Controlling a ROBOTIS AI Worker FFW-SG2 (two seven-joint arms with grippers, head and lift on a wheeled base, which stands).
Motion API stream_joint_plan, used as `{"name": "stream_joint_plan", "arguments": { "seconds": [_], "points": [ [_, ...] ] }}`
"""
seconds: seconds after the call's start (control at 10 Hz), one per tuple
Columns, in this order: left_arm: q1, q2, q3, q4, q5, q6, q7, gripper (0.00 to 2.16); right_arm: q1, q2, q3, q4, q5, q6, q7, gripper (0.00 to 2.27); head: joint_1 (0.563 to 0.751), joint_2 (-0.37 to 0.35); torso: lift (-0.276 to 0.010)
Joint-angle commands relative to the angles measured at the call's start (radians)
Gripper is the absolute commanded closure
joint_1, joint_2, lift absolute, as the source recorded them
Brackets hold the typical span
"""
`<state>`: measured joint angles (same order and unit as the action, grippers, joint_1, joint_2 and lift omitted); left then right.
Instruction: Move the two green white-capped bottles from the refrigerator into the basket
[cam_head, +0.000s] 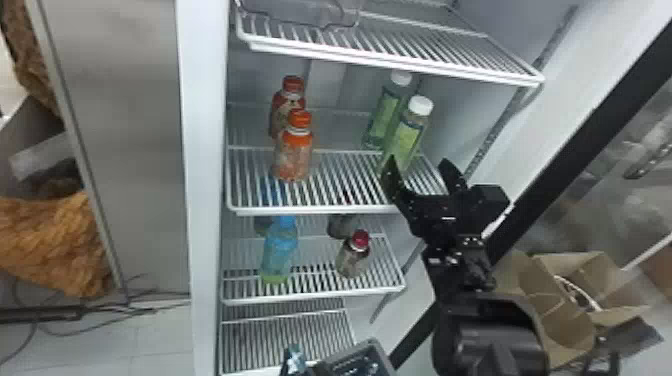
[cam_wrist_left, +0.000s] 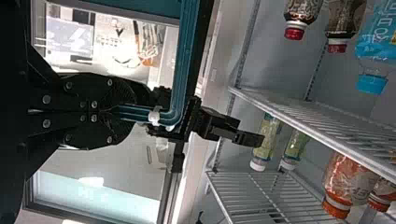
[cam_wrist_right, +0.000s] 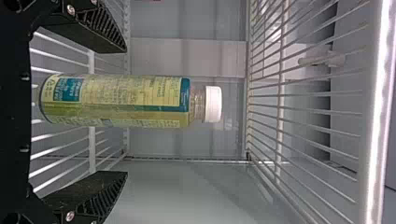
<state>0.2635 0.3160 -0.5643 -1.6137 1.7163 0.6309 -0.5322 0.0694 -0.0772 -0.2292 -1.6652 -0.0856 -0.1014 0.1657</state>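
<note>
Two green white-capped bottles stand upright on the refrigerator's middle shelf, the rear bottle (cam_head: 386, 112) slightly left of the front bottle (cam_head: 410, 132). At the front one's lower part is my right gripper (cam_head: 418, 167), open. In the right wrist view the front bottle (cam_wrist_right: 116, 100) lies between the spread fingers of my right gripper (cam_wrist_right: 126, 111), with a gap on both sides. My left gripper (cam_head: 295, 362) shows partly at the head view's bottom edge. In the left wrist view my left gripper (cam_wrist_left: 112, 110) is shut on the teal handle (cam_wrist_left: 184, 60) of the basket (cam_wrist_left: 154, 8).
Two orange-capped bottles (cam_head: 293, 157) share the shelf, farther left. The shelf below holds a blue bottle (cam_head: 280, 250) and a red-capped bottle (cam_head: 353, 257). Another wire shelf (cam_head: 390, 57) runs above the green bottles. A cardboard box (cam_head: 570, 300) is at the right, beyond the door frame.
</note>
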Motion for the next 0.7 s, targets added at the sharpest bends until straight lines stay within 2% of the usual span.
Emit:
{"name": "stream_joint_plan", "arguments": {
  "seconds": [0.0, 0.5, 0.6],
  "points": [
    [-0.001, 0.000, 0.000, 0.000, -0.001, 0.000, 0.000, 1.22, -0.050, -0.001, 0.002, 0.061, 0.002, -0.014, 0.000, 0.11, 0.695, -0.350, -0.004],
    [-0.003, 0.000, 0.000, 0.000, 0.003, 0.000, 0.000, 1.22, -0.163, -0.006, 0.014, 0.199, 0.024, -0.051, -0.006, 0.13, 0.695, -0.350, -0.004],
    [-0.003, 0.000, 0.000, 0.000, 0.005, 0.000, 0.000, 1.21, -0.173, -0.007, 0.026, 0.211, 0.008, -0.051, -0.011, 0.24, 0.695, -0.350, -0.004]
  ]
}}
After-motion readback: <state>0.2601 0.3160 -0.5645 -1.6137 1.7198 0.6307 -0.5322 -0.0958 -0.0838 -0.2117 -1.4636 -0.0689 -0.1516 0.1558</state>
